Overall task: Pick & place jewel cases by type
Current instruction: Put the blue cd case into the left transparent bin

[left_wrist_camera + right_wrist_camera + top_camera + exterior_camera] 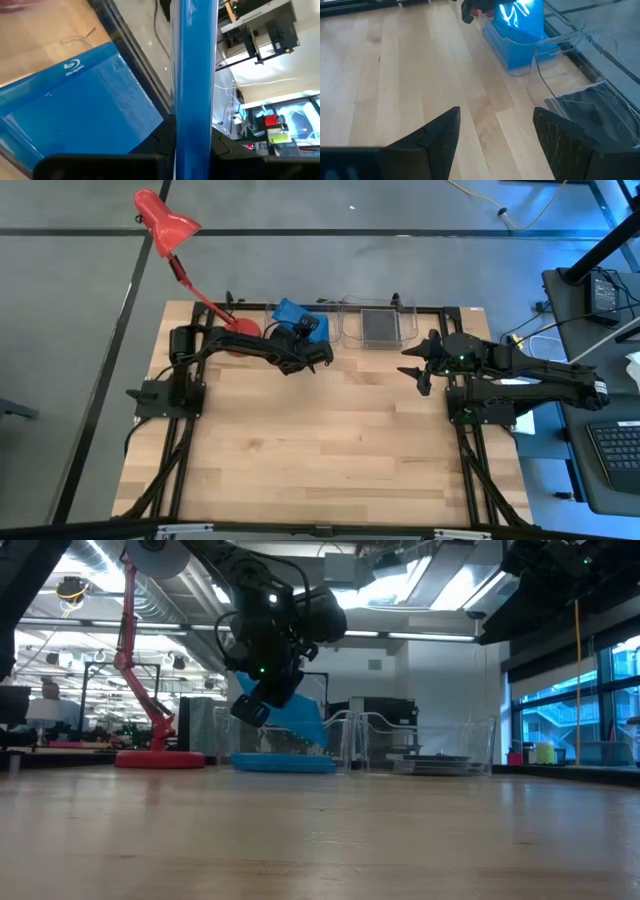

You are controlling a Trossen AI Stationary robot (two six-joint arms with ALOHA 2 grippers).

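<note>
The left hand [318,356] hangs over the left clear tray [290,330] at the far edge of the wooden surface [320,440], pinching 1 blue jewel case [192,75] on edge, tilted above another blue jewel case [75,110] lying flat in that tray. The right clear tray [400,330], just beside it, holds grey jewel cases [381,326]. The right hand [418,370], fingers spread and holding nothing, hovers near the right tray.

We see a blue jewel case [192,75] held edge-up above another blue case [75,115] lying flat; a clear/grey case [380,326] lies flat, apart.
</note>
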